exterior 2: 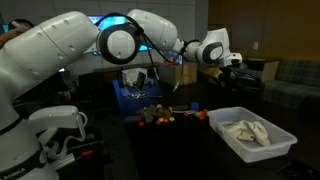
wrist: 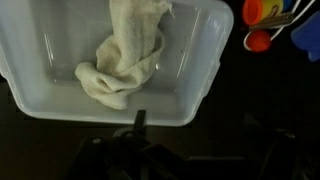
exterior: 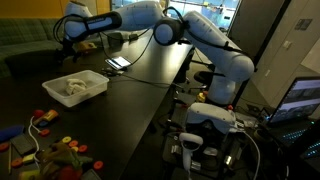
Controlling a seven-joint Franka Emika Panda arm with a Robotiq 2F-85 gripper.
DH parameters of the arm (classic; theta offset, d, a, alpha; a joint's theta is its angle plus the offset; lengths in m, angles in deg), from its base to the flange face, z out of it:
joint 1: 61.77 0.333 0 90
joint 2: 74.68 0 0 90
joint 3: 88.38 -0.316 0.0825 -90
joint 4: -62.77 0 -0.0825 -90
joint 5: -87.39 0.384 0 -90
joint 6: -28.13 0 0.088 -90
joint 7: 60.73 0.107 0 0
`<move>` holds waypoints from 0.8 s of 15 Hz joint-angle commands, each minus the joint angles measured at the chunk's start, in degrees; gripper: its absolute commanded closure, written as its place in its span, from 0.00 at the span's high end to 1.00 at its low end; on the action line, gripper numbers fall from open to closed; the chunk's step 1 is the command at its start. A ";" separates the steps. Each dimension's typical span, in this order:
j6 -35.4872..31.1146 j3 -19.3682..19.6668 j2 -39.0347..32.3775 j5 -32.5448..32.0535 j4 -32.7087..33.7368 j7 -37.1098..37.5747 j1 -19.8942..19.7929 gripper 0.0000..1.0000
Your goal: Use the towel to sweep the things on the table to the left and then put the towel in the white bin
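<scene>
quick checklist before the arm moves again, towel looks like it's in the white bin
1. Towel inside the white bin: ok, it lies bunched on the bin floor in all views.
2. Gripper free of the towel: ok, it hangs above the bin with nothing trailing from it.
3. Jaws open: ok, they are wide open.
4. Toy pieces gathered: ok, they are bunched at one end of the table.
5. Bin free of toy pieces: ok, a few sit just outside one corner, none inside.
6. No strays on the dark top: cannot tell.
</scene>
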 commanded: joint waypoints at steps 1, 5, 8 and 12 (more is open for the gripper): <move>7.50 -0.83 10.74 1.44 -13.39 1.89 -0.89 1.00; 9.77 -0.78 18.13 2.22 -23.45 4.11 -1.51 1.00; 8.73 -0.99 23.63 3.83 -31.50 3.81 -2.54 1.00; 6.32 -0.57 31.02 5.49 -42.29 2.23 -4.29 1.00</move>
